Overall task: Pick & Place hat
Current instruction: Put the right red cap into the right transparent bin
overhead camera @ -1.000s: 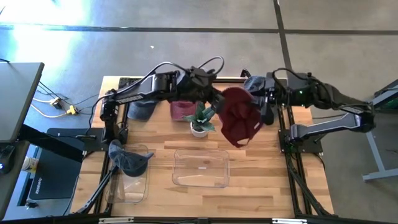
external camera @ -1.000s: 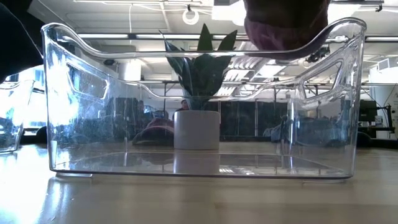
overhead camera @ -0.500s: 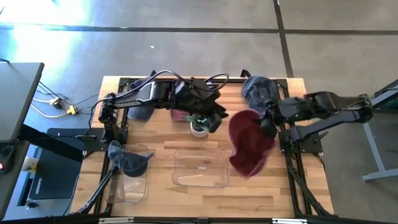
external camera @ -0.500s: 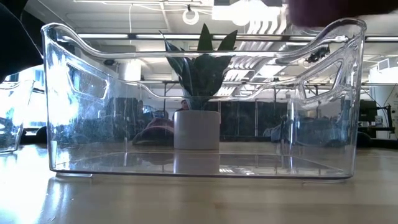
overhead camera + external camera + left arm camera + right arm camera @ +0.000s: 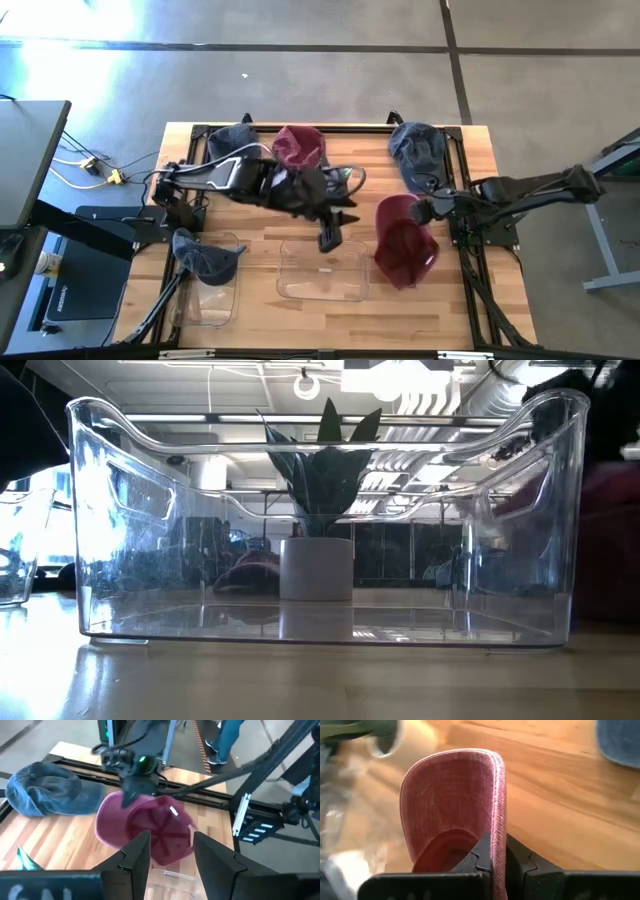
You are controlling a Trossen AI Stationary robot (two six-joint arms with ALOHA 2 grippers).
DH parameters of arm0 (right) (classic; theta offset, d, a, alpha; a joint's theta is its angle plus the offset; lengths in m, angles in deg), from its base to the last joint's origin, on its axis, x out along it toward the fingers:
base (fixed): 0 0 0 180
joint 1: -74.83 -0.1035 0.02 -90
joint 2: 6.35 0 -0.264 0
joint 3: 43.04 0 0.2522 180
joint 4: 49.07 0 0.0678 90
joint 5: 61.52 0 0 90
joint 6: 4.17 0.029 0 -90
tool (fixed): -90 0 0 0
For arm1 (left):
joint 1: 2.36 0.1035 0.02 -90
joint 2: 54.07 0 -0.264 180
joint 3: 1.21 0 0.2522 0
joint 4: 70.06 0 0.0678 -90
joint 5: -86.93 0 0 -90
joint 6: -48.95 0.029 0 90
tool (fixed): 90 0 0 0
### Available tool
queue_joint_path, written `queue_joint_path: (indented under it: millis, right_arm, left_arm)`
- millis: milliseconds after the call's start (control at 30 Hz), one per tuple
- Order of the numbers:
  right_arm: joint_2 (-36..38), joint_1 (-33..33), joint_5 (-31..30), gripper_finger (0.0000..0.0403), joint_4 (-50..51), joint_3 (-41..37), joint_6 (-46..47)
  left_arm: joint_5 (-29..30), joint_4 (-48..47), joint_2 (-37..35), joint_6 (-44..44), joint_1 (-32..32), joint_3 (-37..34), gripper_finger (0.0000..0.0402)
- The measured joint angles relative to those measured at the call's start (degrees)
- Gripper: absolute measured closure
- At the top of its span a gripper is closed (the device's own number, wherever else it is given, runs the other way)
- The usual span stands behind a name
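A maroon hat (image 5: 405,250) is low at the right of the clear bin (image 5: 322,285), with my right gripper (image 5: 418,210) shut on it. In the low view the hat (image 5: 610,540) shows dark past the bin's right wall. My left gripper (image 5: 330,238) is open above the bin's far rim and touches nothing; its wrist view looks across at the held hat (image 5: 150,830). A second maroon hat (image 5: 298,148) lies at the table's far side. My right gripper pinches the hat's brim edge (image 5: 496,837) between its two fingers, near where the brim meets the crown. The fingers slant down from the table's right side. The hat hangs below them with its hollow side up; whether it touches the table I cannot tell.
Blue-grey hats lie at the far left (image 5: 230,140) and far right (image 5: 415,145). A dark blue hat (image 5: 205,255) sits on a small clear container at the near left. A potted plant (image 5: 320,510) stands behind the bin, under my left arm.
The maroon hat has passed from my left gripper to my right. My right gripper has rolled and dropped toward the near edge with it, from right of the plant to beside the bin. My left gripper has let go and swung toward the near edge, over the bin's far rim.
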Motion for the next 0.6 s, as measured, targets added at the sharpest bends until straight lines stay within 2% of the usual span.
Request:
queue_joint_path:
  millis: [167, 267, 433, 600]
  right_arm:
    - [0.9, 5.3, 0.8, 0.0396, -20.1, -12.1, -1.2]
    - [0.8, 8.6, 2.2, 0.0385, -28.8, -17.6, -3.2]
    - [1.0, 12.3, 4.2, 0.0332, -31.4, -20.6, -10.8]
    - [1.1, 14.8, 7.2, 0.0275, -30.1, -17.3, -24.8]
  left_arm:
    - [2.4, 0.0, 0.0, 0.8, -2.2, 0.0, 0.0264]
    - [3.9, 0.0, 0.0, 0.9, -2.0, 0.0, 0.0264]
    - [5.8, 2.8, 0.0, 1.1, -1.8, 0.0, 0.0264]
    - [6.1, 5.6, 0.0, 2.3, -1.8, 0.0, 0.0264]
